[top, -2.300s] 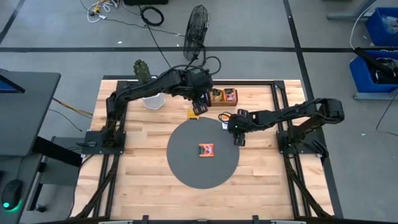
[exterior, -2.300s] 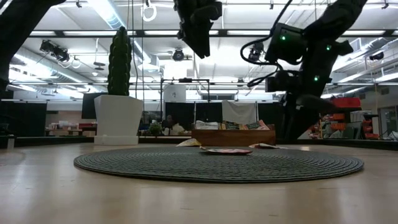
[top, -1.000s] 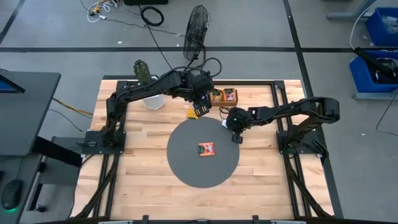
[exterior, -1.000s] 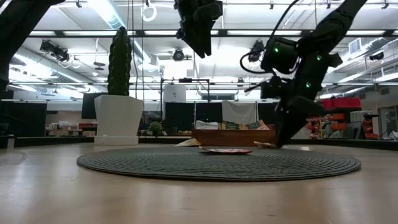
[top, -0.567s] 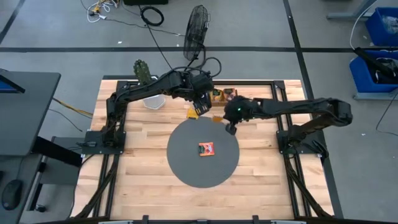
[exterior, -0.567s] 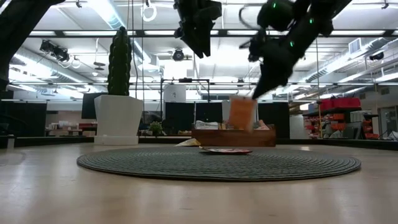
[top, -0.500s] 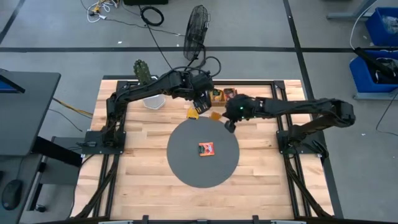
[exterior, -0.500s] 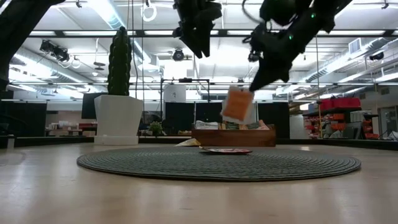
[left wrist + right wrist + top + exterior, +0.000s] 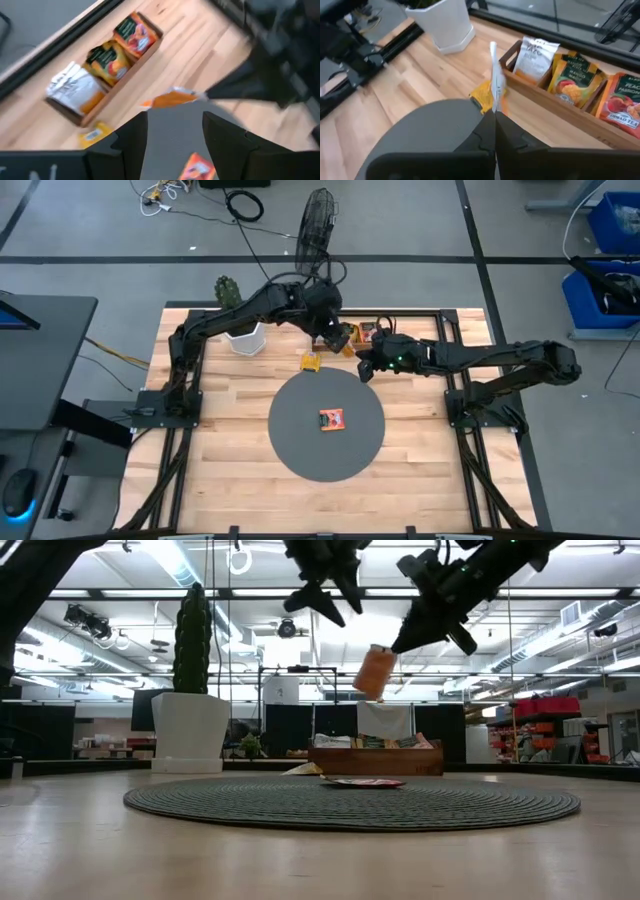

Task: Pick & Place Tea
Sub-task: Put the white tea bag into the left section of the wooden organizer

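Observation:
My right gripper (image 9: 402,640) is shut on an orange tea sachet (image 9: 375,671), which is in the air over the far edge of the round dark mat (image 9: 300,450). My left gripper (image 9: 175,134) hovers open and empty close by, above the wooden tray (image 9: 362,332). The same sachet (image 9: 172,98) shows beyond its fingers. A red-orange sachet (image 9: 332,421) lies flat on the mat. A yellow sachet (image 9: 311,362) lies on the table by the mat's far edge. Several sachets stand upright in the tray (image 9: 560,75). My right gripper pinches one edge of the orange sachet (image 9: 493,106) between its two fingers. The fingers slant downward from the table's right side. The sachet sticks out past the fingertips, edge-on to the wrist camera. It is lifted clear and hangs tilted below the fingers (image 9: 420,628).
A white pot with a cactus (image 9: 240,330) stands at the table's far left, near the left arm. The tray sits at the far edge between the two grippers. A dark frame rail (image 9: 445,350) runs along the table's right side.
My right gripper has risen from the table at the mat's far right edge, rolling its wrist. It has carried the orange sachet up clear of the table and toward the tray. My left gripper has rolled about its own axis and stayed open.

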